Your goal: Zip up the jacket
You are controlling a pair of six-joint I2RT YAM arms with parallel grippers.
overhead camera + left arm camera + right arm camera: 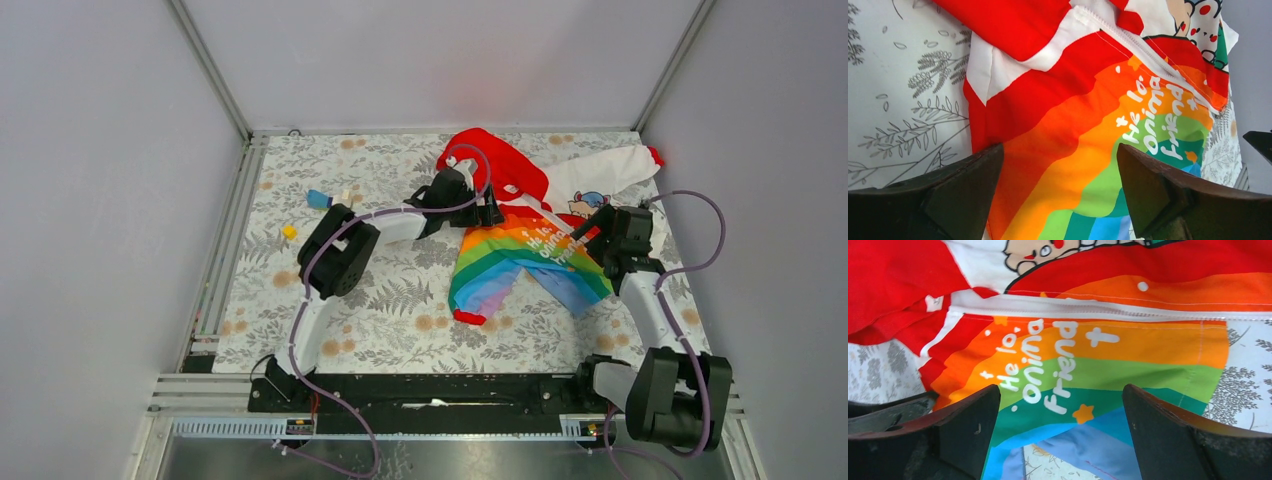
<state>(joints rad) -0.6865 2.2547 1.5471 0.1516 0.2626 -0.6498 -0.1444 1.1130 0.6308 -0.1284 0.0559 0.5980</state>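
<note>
My left claw (1059, 152) is spread wide above the jacket (527, 252), and my right claw (1060, 390) gapes just as wide over its rainbow panel; neither holds anything. The jacket lies crumpled at the far right of the worktop (390, 300). It looks light, soft and floppy, so I'd pinch the fabric beside the white zipper tape (1073, 307), with 1 claw anchoring.
</note>
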